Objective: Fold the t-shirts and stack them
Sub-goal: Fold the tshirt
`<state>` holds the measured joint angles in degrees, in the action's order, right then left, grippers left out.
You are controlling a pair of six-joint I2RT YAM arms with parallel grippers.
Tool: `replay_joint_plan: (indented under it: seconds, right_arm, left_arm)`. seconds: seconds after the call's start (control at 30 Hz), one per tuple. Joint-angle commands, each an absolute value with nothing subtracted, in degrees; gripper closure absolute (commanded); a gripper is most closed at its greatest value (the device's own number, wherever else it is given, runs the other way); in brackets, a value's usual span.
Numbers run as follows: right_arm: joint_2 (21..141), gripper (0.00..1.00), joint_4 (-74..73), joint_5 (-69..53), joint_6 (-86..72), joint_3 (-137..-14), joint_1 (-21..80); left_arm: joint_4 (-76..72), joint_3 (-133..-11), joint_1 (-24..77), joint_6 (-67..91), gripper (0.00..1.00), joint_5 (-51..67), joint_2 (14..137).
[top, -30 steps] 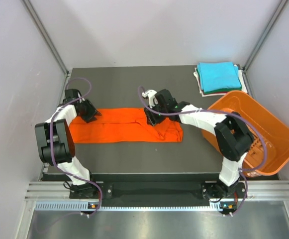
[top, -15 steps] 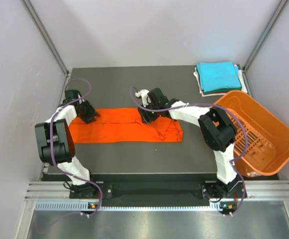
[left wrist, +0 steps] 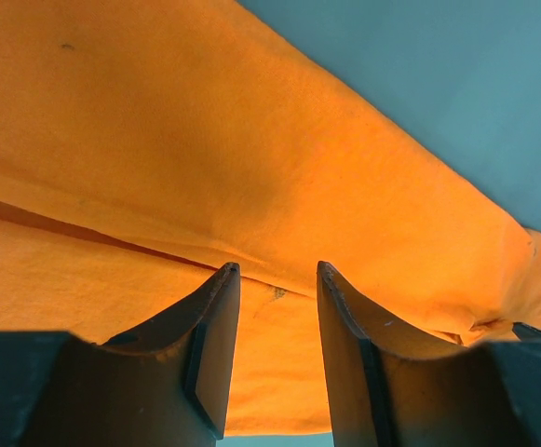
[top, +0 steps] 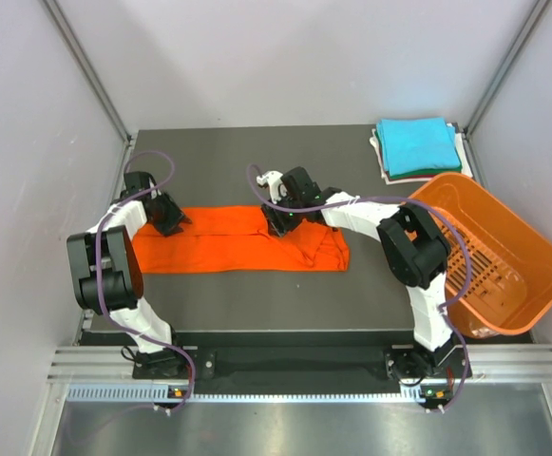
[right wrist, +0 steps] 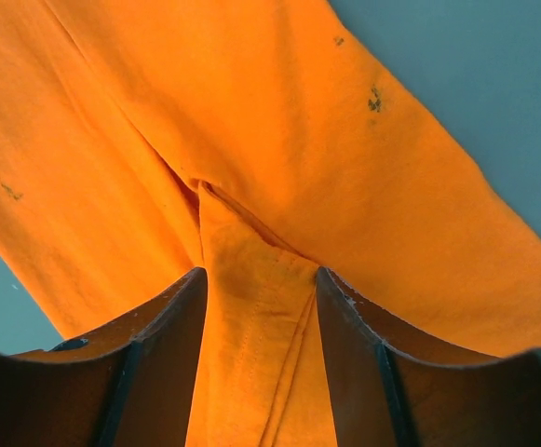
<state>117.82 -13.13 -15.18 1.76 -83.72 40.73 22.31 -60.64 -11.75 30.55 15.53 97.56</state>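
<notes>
The bright orange t-shirt lies flat as a long strip across the middle of the dark table. My left gripper is low over its far left end. In the left wrist view this gripper is open, fingertips down at a fold line of the orange cloth. My right gripper sits on the shirt's far edge, right of centre. It is open too, and a hemmed ridge of orange cloth runs between its fingers. A turquoise t-shirt, folded square, tops a stack at the back right, with white and dark edges beneath.
A rigid orange slotted basket stands tilted at the right edge of the table, partly over it, just behind the right arm's elbow. Pale walls close in the left, back and right sides.
My right gripper has slid a little left along the shirt's far edge, and its elbow has shifted a little left, still partly over the basket. The left arm and the shirt have stayed put.
</notes>
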Motion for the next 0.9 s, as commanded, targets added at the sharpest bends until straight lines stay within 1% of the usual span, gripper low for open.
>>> replay_joint_plan:
  seconds: [0.0, 0.23, 0.53, 0.63, 0.67, 0.73, 0.87]
  right_arm:
    - [117.4, 0.5, -11.2, -16.5, 1.3, -85.3, 40.8]
    - [118.1, 0.55, -11.3, -17.0, 1.1, -85.3, 40.8]
    - [116.1, 0.57, -11.0, -19.5, 0.4, -85.1, 42.1]
    - [114.8, 0.6, -11.3, -20.5, 0.4, -84.5, 43.0]
    - [114.4, 0.63, -11.5, -20.7, 0.4, -84.0, 43.4]
    - [113.1, 0.65, -11.8, -20.9, 0.7, -83.6, 43.5]
    - [111.7, 0.65, -12.7, -18.1, 2.5, -83.3, 43.1]
  left_arm:
    - [21.3, -61.3, -11.8, 30.2, 0.57, 14.5, 97.1]
    - [21.4, -62.2, -11.8, 30.3, 0.57, 14.3, 98.9]
    - [21.4, -62.2, -12.0, 30.2, 0.57, 13.7, 98.9]
    - [21.5, -62.7, -12.0, 30.3, 0.57, 13.7, 98.9]
    - [21.5, -62.8, -12.0, 30.3, 0.57, 13.8, 99.1]
    - [21.7, -63.0, -12.0, 30.4, 0.57, 14.0, 99.1]
    - [21.6, -63.2, -12.0, 30.6, 0.57, 14.2, 99.2]
